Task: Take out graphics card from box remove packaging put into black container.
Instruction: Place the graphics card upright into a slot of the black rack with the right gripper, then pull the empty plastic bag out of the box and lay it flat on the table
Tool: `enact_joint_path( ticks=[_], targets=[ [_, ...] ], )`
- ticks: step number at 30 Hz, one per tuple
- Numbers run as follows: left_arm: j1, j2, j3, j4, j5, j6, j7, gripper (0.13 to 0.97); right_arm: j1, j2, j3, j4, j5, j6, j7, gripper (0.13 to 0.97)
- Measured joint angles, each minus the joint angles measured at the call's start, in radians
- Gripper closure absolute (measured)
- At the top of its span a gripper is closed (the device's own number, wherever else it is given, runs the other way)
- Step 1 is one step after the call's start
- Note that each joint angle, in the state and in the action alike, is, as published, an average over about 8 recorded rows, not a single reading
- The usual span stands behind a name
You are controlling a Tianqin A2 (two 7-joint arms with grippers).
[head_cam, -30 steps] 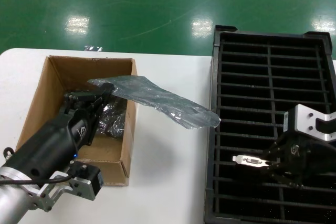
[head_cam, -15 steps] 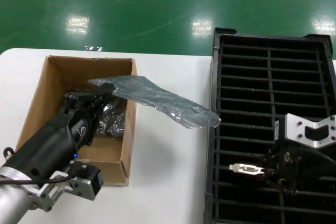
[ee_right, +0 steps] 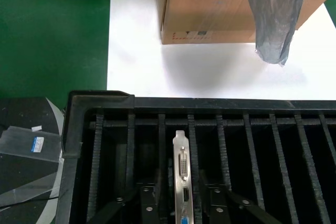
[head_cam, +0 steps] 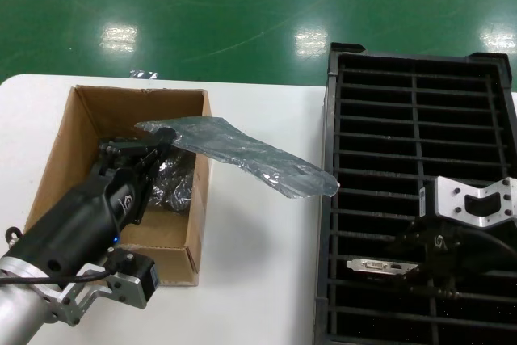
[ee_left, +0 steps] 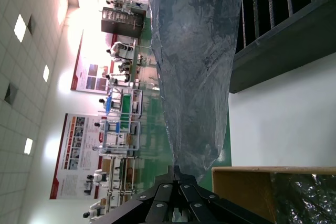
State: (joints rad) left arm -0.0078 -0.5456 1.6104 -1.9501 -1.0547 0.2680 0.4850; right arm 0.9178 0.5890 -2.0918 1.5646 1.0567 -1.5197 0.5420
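Observation:
My left gripper (head_cam: 166, 133) hovers over the brown cardboard box (head_cam: 60, 151), shut on one end of the grey-blue packaging bag (head_cam: 242, 155). The bag hangs out over the box's right wall toward the black container (head_cam: 325, 199). In the left wrist view my fingertips (ee_left: 176, 167) pinch the bag (ee_left: 194, 66). My right gripper (head_cam: 404, 260) is low in the container's near part. The graphics card (head_cam: 378, 267) stands in a slot with its silver bracket up. In the right wrist view the card (ee_right: 180, 161) sits between the jaws of my right gripper (ee_right: 182, 187), which stand apart from it.
More crinkly bags (head_cam: 170, 187) lie inside the box. The white table (head_cam: 258, 264) runs between box and container. The right wrist view shows the box (ee_right: 202, 14), the hanging bag (ee_right: 275, 14), the container rim (ee_right: 100, 100) and plastic sheets (ee_right: 26, 145) on the floor.
My right gripper has come down with the card, which is now lower in its slot. The jaws now stand apart from it. The left arm has not moved.

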Motion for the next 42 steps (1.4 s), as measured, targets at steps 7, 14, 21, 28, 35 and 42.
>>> enact_joint_path(
  ticks=[7,14,21,28,35,42],
  targets=[
    [0.000,0.000,0.000,0.000,0.000,0.000,0.000,0.959,0.000,0.012,0.018,0.036,0.016,-0.010,0.008,0.757],
    [0.000,0.000,0.000,0.000,0.000,0.000,0.000,0.959,-0.024,0.044,0.071,0.114,0.037,0.018,0.034,0.650],
    [0.000,0.000,0.000,0.000,0.000,0.000,0.000,0.959,-0.038,0.055,0.094,0.139,0.041,0.042,0.041,0.508],
    [-0.006,0.035,-0.015,-0.020,0.029,0.061,-0.045,0.959,-0.038,0.055,0.094,0.139,0.041,0.042,0.041,0.360],
    [-0.032,0.133,-0.063,-0.071,0.097,0.251,-0.229,0.959,-0.038,0.055,0.094,0.139,0.041,0.042,0.041,0.230],
    [-0.102,0.334,-0.188,-0.074,0.150,0.553,-0.533,0.959,-0.038,0.055,0.094,0.139,0.041,0.043,0.041,0.168]
  ],
)
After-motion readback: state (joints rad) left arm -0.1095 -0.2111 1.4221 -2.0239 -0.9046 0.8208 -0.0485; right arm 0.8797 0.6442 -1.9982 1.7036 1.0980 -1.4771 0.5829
